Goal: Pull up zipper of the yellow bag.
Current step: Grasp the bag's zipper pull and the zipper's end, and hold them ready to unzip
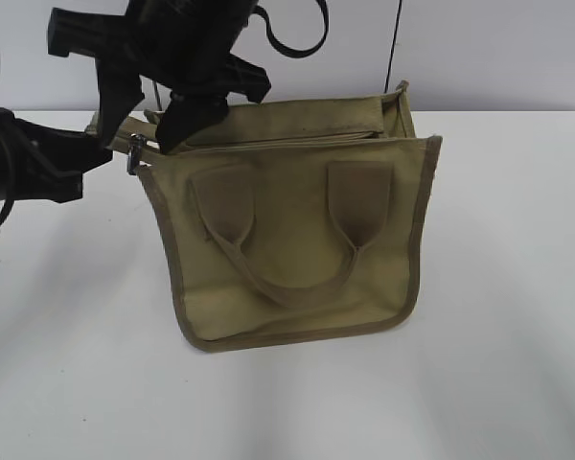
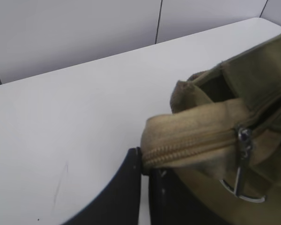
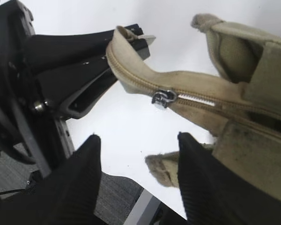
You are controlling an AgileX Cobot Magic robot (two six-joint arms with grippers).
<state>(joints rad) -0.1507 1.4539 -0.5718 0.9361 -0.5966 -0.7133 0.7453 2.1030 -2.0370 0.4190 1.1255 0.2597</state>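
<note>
Zipper (image 3: 192, 96): its silver pull (image 3: 163, 98) sits near the tape's free end, at 12 o'clock from the right gripper (image 3: 138, 180), apart from it. The teeth run from 10 toward 4 o'clock in the right wrist view. Right jaws stand apart, empty. Left gripper (image 3: 129, 44) is clamped on the tape end. Yellow bag (image 1: 297, 240) hangs above the table (image 1: 517, 383). Judgement: the right arm is the free one for the pull
</note>
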